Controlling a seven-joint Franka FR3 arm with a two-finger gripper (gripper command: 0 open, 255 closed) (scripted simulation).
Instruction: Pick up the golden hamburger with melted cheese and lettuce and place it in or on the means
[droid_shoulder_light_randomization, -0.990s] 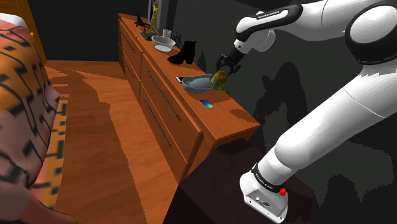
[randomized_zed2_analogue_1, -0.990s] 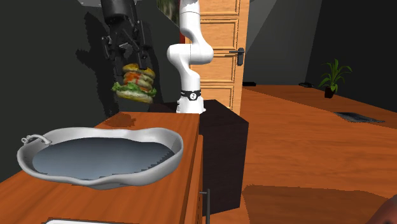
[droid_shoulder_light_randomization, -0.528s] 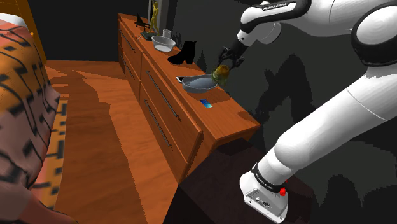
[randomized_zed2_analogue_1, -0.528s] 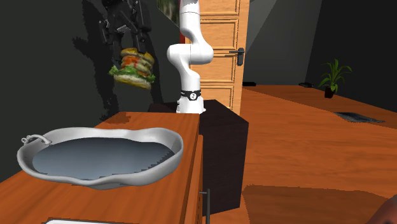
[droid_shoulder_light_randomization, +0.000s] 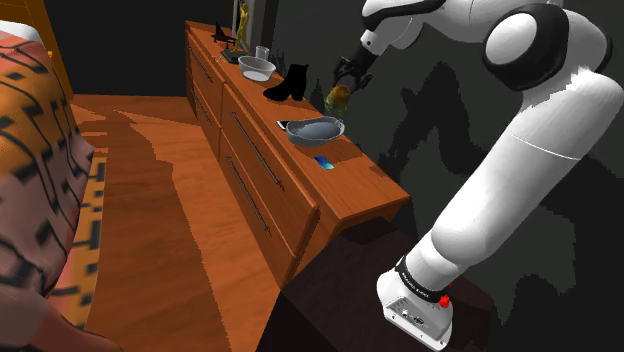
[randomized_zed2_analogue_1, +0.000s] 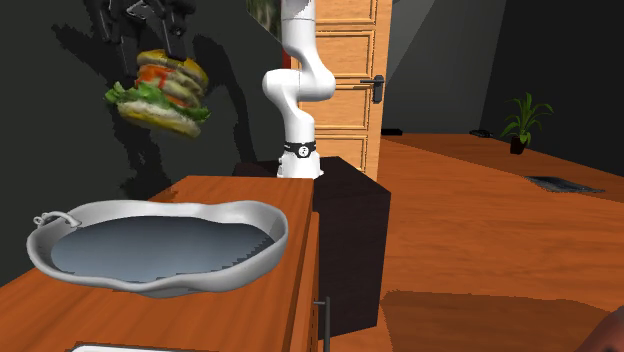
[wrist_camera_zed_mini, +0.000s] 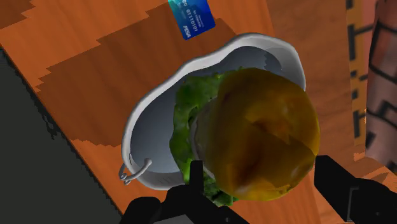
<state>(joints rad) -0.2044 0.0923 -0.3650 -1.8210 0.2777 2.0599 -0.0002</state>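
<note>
Jaws gripping golden-bun hamburger with lettuce (randomized_zed2_analogue_1: 160, 90), hovering well above grey handled bowl (randomized_zed2_analogue_1: 262, 238); pick done, lowering and releasing remaining.

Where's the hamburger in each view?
Shoulder view: hamburger upper middle, clasped by the gripper, up and right of the grey bowl on the dresser.
Second exterior view: hamburger upper left, high above the bowl.
Wrist view: hamburger between the black fingers, bowl behind it.
Shared landmark: the grey bowl.
</note>
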